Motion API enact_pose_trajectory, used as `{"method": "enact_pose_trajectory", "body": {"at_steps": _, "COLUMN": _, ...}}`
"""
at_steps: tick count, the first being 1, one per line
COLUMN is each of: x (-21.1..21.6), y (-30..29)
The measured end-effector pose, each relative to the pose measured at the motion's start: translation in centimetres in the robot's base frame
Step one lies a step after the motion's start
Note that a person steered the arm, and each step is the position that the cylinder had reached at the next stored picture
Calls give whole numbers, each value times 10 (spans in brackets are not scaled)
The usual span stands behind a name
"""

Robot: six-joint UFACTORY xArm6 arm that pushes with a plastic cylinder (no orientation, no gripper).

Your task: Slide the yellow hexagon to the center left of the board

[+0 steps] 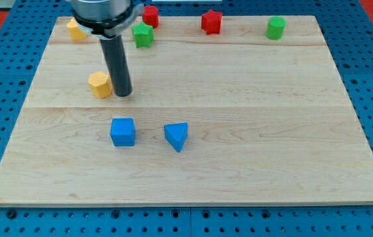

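The yellow hexagon [99, 84] lies on the wooden board [239, 164], left of the middle and a little above mid-height. My tip [122, 94] rests on the board right beside the hexagon's right side, touching or almost touching it. The dark rod rises from there to the arm's head at the view's top.
Another yellow block [75, 29] sits at the top left corner. A green star [143, 35], a red block [150, 16], a red star [211, 22] and a green cylinder [275, 28] line the top edge. A blue cube [123, 131] and a blue triangular block [177, 136] lie below my tip.
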State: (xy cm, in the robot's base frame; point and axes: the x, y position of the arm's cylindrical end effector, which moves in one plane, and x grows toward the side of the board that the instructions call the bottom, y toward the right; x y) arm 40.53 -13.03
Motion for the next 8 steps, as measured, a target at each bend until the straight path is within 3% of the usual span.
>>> {"method": "enact_pose_trajectory", "body": {"at_steps": 1, "x": 0, "y": -34}}
{"method": "enact_pose_trajectory", "body": {"at_steps": 5, "x": -37, "y": -39}}
{"method": "enact_pose_trajectory", "body": {"at_steps": 8, "x": -37, "y": -90}}
